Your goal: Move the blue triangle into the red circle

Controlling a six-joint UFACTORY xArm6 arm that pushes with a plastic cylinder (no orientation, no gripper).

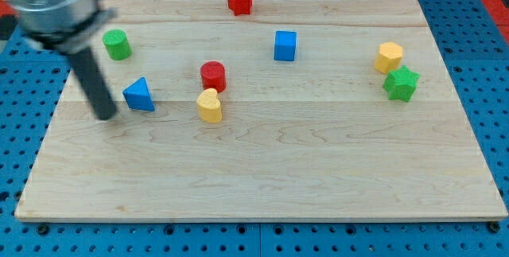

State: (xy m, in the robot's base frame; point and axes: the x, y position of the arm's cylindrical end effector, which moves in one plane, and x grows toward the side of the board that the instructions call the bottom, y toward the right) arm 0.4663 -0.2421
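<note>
My tip (106, 117) stood on the desk (262, 185) just left of the blue triangle (139, 95). The red circle (213, 75) lay to the triangle's right, slightly higher, so a rightward push suited. No gripper existed here.

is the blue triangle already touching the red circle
No, the blue triangle block sits apart from the red circle block, bare wood between them, my tip at its left.
</note>
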